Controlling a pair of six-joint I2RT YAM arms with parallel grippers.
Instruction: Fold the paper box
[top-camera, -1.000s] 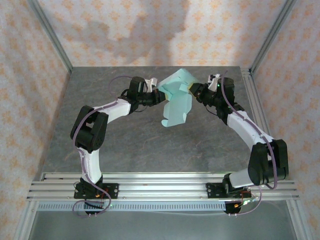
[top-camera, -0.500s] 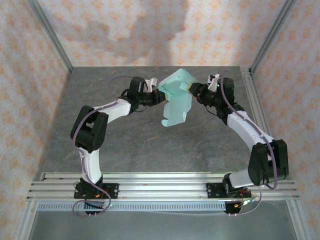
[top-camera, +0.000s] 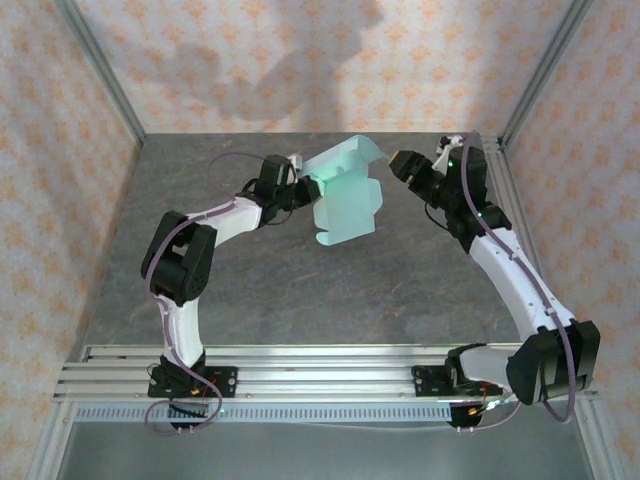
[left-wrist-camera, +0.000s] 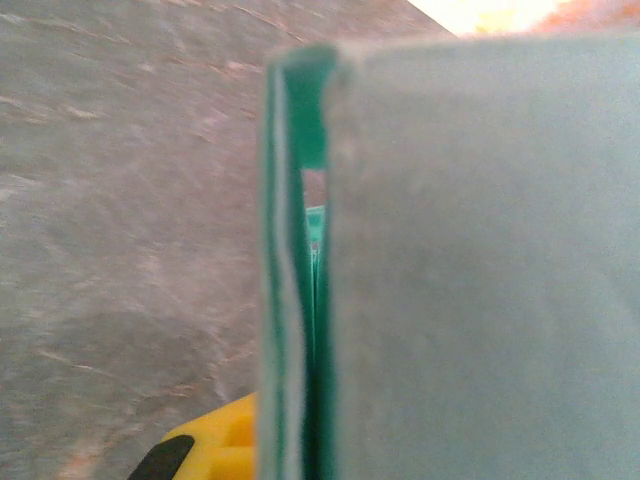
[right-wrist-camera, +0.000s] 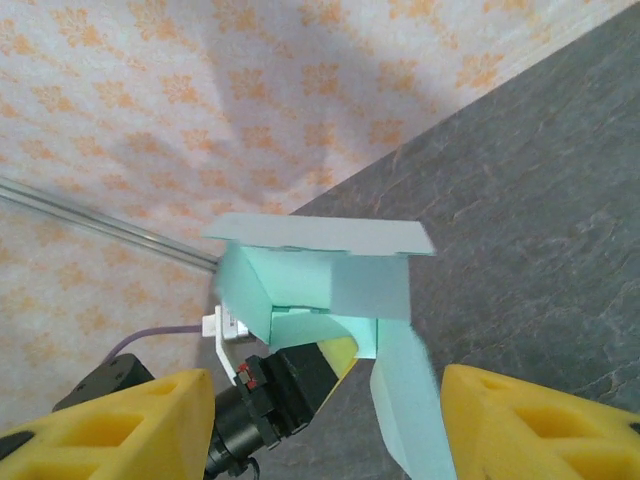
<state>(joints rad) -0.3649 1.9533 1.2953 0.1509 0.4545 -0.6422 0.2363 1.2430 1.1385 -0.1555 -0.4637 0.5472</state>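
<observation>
The paper box (top-camera: 345, 195), a pale mint-green thin card piece with creased panels and tabbed flaps, hangs partly folded above the far middle of the table, in the upper centre of the top view.

The cream wall with an orange floral pattern (top-camera: 250, 60) encloses the cell on three sides. The dark grey stone-look table (top-camera: 300, 290) fills the middle of the frame.

The left arm (top-camera: 185, 260) reaches from lower left toward upper centre. The right arm (top-camera: 510, 270) reaches from lower right toward upper right.

The left gripper (top-camera: 303, 184) is clamped on the left edge of the paper box and carries it clear of the table. In the left wrist view the card (left-wrist-camera: 480, 260) fills the right side, close to the lens.

The right gripper (top-camera: 403, 163) is just right of the box, apart from it, with jaws spread. In the right wrist view its yellow fingers (right-wrist-camera: 540, 420) stand wide at the lower corners, with the box (right-wrist-camera: 320, 275) beyond them.
</observation>
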